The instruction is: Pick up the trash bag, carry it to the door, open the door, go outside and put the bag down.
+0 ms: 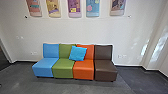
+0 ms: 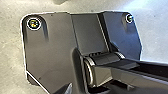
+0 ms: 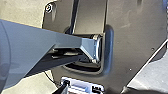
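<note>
A blue cushion (image 1: 78, 53) leans on a sofa (image 1: 105, 67) below posters (image 1: 74, 5); each gripper's state, spread or pressed together, cannot be told.

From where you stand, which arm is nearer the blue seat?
Left, probably: the blue seat is ahead, to my left. Both wrist views show my base: both arms are back here, the left farther from it.

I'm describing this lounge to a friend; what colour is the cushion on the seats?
Bright blue; the cushion shows best in the head view.
</note>
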